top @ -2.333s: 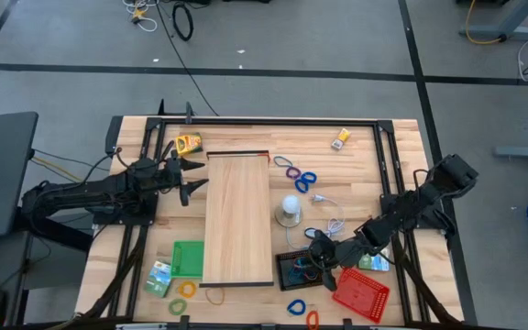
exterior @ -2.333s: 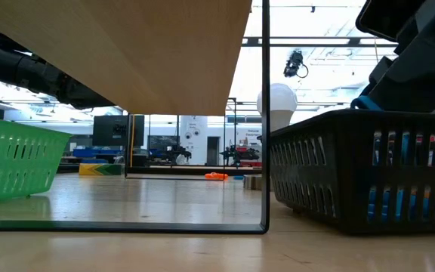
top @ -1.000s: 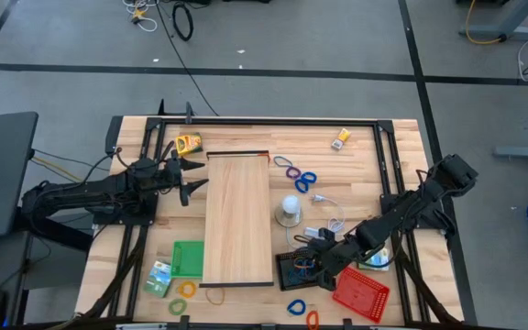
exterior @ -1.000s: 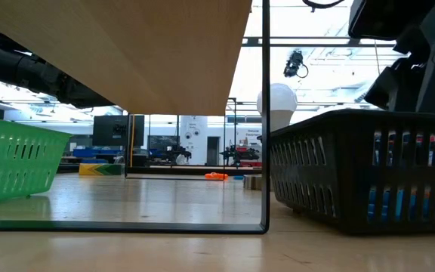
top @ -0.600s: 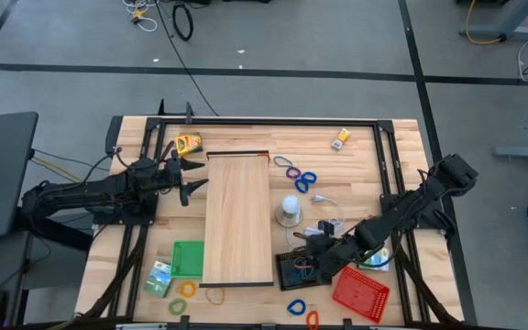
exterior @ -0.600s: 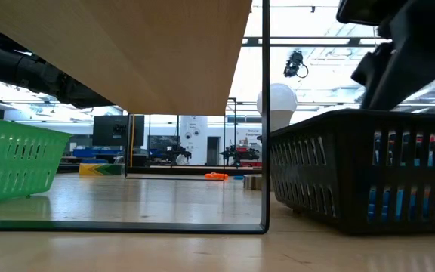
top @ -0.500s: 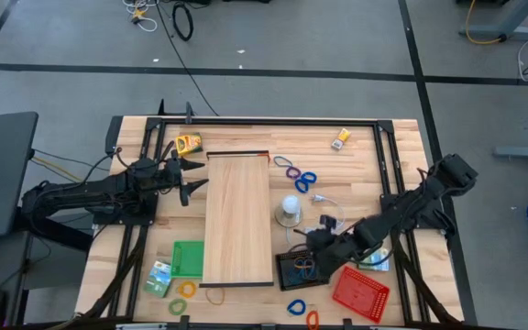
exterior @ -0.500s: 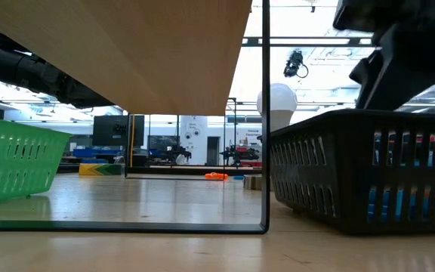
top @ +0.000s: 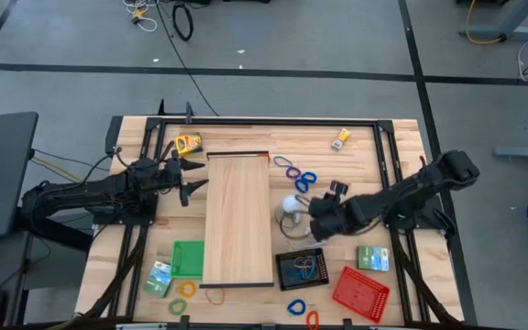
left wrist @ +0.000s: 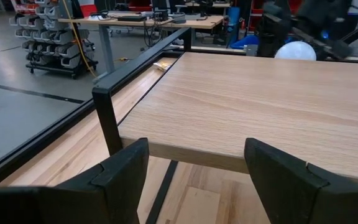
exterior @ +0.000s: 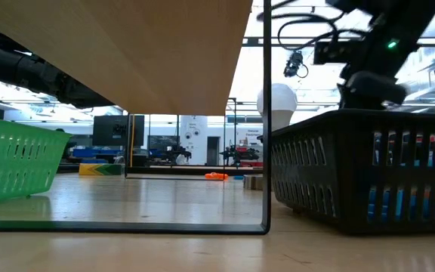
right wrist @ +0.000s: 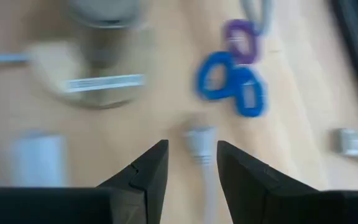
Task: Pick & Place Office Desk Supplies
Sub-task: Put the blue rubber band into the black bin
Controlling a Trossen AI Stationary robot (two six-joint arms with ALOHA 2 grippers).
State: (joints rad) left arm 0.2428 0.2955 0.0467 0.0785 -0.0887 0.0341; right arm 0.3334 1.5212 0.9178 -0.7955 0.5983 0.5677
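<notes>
With my right gripper [top: 314, 207] at frame centre, fingers parted and empty, I should centre over the blue clips [right wrist: 232, 81] before closing; left gripper [top: 189, 178] waits open.

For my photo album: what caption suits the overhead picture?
Right gripper hovers open beside a bulb while the left gripper waits by the board.

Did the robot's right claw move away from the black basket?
Yes. The right gripper was over the black mesh tray earlier; now it sits farther up the table, beside the white bulb, empty.
</notes>
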